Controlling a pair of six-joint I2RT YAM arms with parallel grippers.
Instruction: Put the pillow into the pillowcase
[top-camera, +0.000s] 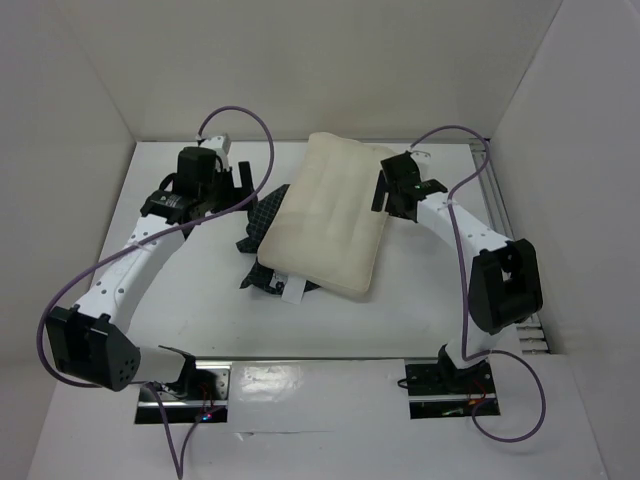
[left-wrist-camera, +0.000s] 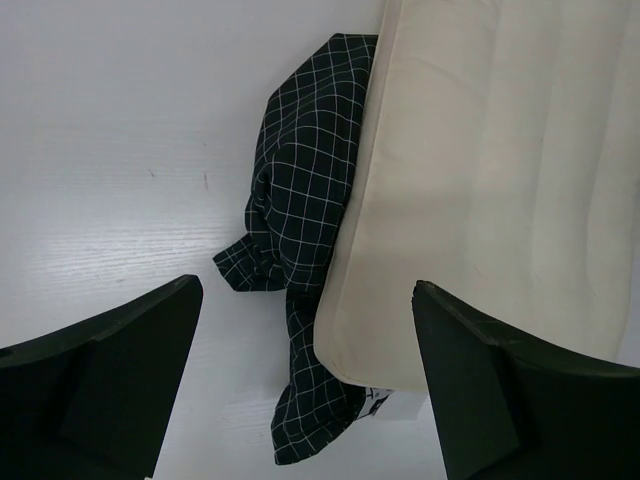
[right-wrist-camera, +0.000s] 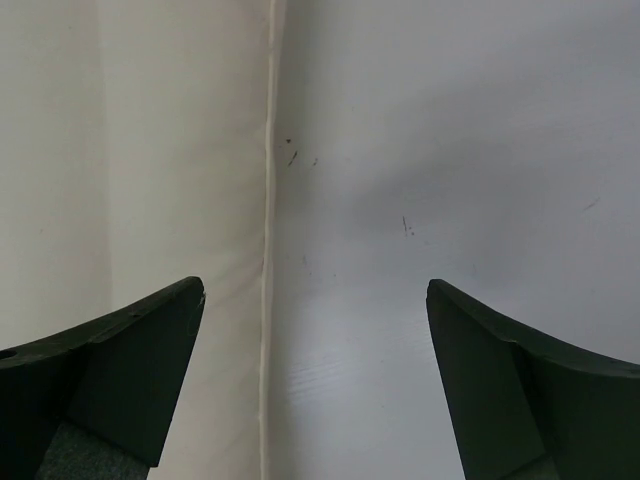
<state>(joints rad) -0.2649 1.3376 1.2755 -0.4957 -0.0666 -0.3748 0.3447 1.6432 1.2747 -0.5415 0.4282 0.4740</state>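
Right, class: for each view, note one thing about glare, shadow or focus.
Top external: glare on the glossy near edge of the table. Left wrist: the pillowcase grid is crisp. Right wrist: a soft grey shadow falls on the table beside the pillow.

Top external: high above and behind the arm bases, looking down and forward over the whole table (top-camera: 420, 310), both arms in frame.
Left wrist: close, looking steeply down between its own fingers (left-wrist-camera: 100, 380) at the pillowcase (left-wrist-camera: 300, 200) and the pillow (left-wrist-camera: 480, 180) edge.
Right wrist: nearer still, looking down on the pillow's seam and bare table.
Shared: all three views show the pillow; the top and left wrist views share the pillowcase.
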